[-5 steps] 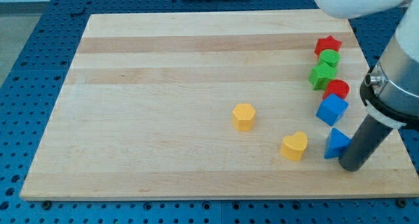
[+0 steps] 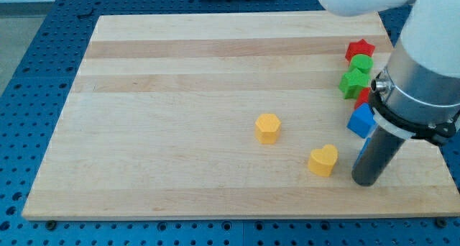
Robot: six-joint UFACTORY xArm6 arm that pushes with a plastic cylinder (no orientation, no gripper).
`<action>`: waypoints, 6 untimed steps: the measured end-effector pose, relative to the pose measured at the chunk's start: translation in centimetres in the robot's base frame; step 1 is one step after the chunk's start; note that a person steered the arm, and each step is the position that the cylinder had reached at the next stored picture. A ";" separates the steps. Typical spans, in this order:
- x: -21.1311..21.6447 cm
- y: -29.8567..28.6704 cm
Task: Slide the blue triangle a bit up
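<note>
Solid and single, my tip (image 2: 366, 183) is a dark rod end standing on the pale, striped wooden board (image 2: 180, 95), near its bottom right. Just left lies a yellow heart (image 2: 323, 160). The blue triangle (image 2: 364, 147) sits directly above the tip, almost wholly hidden by the rod; only a blue sliver shows. Farther up are a yellow hexagon (image 2: 267, 128), a blue cube (image 2: 360, 121), two green blocks (image 2: 353, 81) and a red star (image 2: 360, 49). A blue perforated table (image 2: 43, 30) surrounds the board.

Bright even overhead light, soft faint shadows, sharp focus
</note>
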State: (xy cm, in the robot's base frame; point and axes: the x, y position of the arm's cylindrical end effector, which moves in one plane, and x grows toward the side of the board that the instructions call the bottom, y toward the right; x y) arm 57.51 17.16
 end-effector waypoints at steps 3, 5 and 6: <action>-2.8 0.0; -3.2 1.1; 0.6 1.2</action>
